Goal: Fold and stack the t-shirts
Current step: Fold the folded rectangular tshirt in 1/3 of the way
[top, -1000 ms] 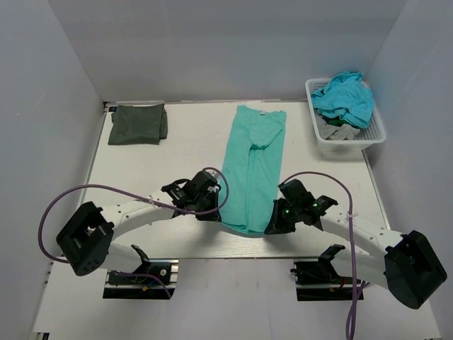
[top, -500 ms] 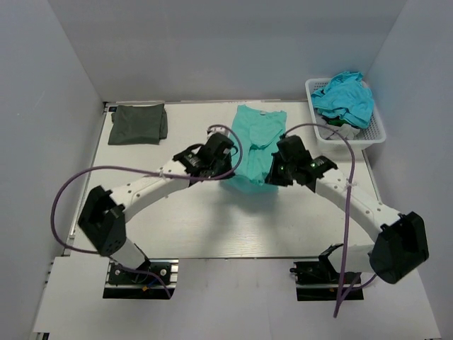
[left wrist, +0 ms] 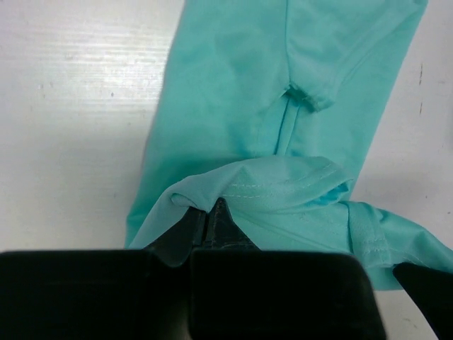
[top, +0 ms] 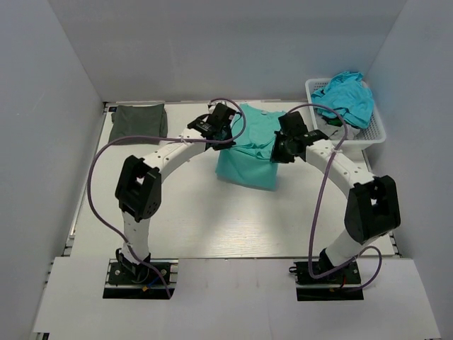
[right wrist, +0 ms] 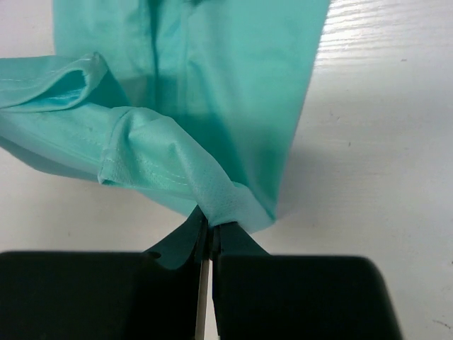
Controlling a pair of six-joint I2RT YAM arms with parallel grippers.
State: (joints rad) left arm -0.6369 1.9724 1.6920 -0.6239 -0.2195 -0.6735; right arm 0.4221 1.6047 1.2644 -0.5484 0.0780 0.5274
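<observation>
The teal-green t-shirt (top: 249, 156) lies in the middle of the table, its near end folded over toward the far end. My left gripper (top: 225, 134) is shut on the shirt's hem at its left corner, with cloth (left wrist: 269, 191) bunched over the closed tips. My right gripper (top: 277, 150) is shut on the hem's right corner (right wrist: 219, 202). Both hold the hem just above the shirt's far half. The dark olive-green t-shirt (top: 138, 124) lies folded square at the far left corner.
A white basket (top: 352, 138) at the far right holds several crumpled blue and grey clothes. Grey walls close in the table at back and both sides. Purple cables arc over both arms.
Both grippers have carried the teal shirt's near hem from the front of the table away toward the far end, folding the shirt over itself. Both arms are now stretched out.
</observation>
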